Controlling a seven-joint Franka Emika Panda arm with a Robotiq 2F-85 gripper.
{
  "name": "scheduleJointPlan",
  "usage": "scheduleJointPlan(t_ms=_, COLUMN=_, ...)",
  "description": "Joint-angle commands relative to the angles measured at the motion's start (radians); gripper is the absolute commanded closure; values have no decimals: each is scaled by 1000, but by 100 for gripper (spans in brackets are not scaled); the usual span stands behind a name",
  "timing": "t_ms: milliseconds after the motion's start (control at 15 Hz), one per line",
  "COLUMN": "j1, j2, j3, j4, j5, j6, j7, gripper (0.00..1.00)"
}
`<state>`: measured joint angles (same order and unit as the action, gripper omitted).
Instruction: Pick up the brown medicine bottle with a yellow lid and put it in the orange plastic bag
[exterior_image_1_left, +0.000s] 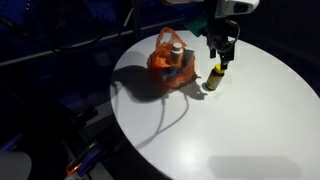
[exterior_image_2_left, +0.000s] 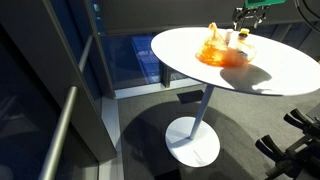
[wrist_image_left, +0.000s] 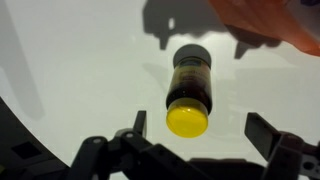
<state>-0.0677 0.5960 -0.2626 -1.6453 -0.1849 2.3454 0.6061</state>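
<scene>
Brown medicine bottle (wrist_image_left: 190, 88), yellow-lidded, is standing upright on the white surface (wrist_image_left: 80, 70) just beside the orange plastic bag (exterior_image_1_left: 168, 60); the claw (exterior_image_1_left: 221, 58) is hovering above it, released.

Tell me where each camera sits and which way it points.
Exterior view: high above the round table, looking down at the orange bag, the bottle and the arm's end.
Exterior view: farther off, lower, side-on to the table and its pedestal; arm's end over the bottle.
Wrist view: on the arm, looking down at the bottle; open jaws at the bottom edge.
Shared: table and bag in both exterior views.
</scene>
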Motion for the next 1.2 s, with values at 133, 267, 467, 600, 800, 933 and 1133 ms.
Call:
scheduleJointPlan(t_ms=133, j1=-5, j2=97, j3=-27, j4=112, j5=24, j6=-24, j7=37, gripper=5)
scheduleJointPlan(t_ms=267, j1=-3, j2=113, j3=-35, j4=127, j5=22, j6=-28, j7=48, gripper=30)
scheduleJointPlan(t_ms=467, j1=6, j2=110, j3=-43, j4=129, j5=14, j6=-28, j7=58, gripper=48)
scheduleJointPlan(t_ms=600, j1=13, j2=91, j3=-45, j4=119, j5=10, j6=-27, j7=56, gripper=65)
scheduleJointPlan(t_ms=800, j1=23, j2=50, j3=-40, j4=96, j5=8, j6=-21, j7=47, gripper=81)
scheduleJointPlan(t_ms=933, j1=33, j2=18, j3=-38, j4=75, j5=4, j6=-18, j7=44, gripper=81)
scheduleJointPlan(t_ms=1133, j1=52, j2=-43, j3=-33, j4=36, j5=-2, j6=-17, j7=40, gripper=81)
